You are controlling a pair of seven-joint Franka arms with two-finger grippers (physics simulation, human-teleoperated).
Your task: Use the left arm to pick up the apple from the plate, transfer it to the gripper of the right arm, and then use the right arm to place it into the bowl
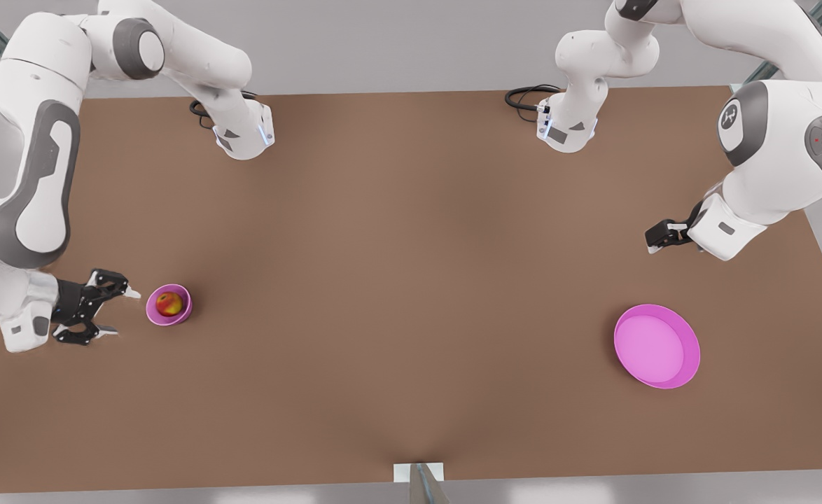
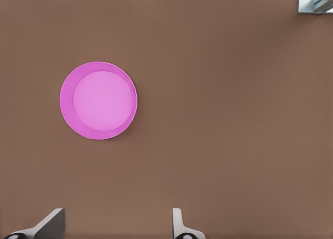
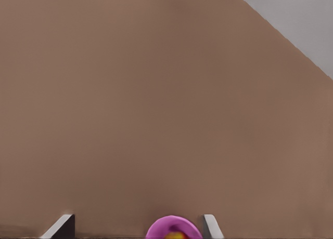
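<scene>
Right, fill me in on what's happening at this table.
The apple sits in the small pink bowl, so the drop looks done. The right gripper is open beside the bowl, on the front view's left. The left gripper is also open, poised over the table near the empty magenta plate.

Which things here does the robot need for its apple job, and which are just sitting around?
For the job:
- apple, now sitting in the bowl
- plate, with nothing on it
- right gripper, open beside the bowl
- left gripper, open, up above the plate's side of the table

Just there:
- brown table
- black cables by the arm bases
</scene>
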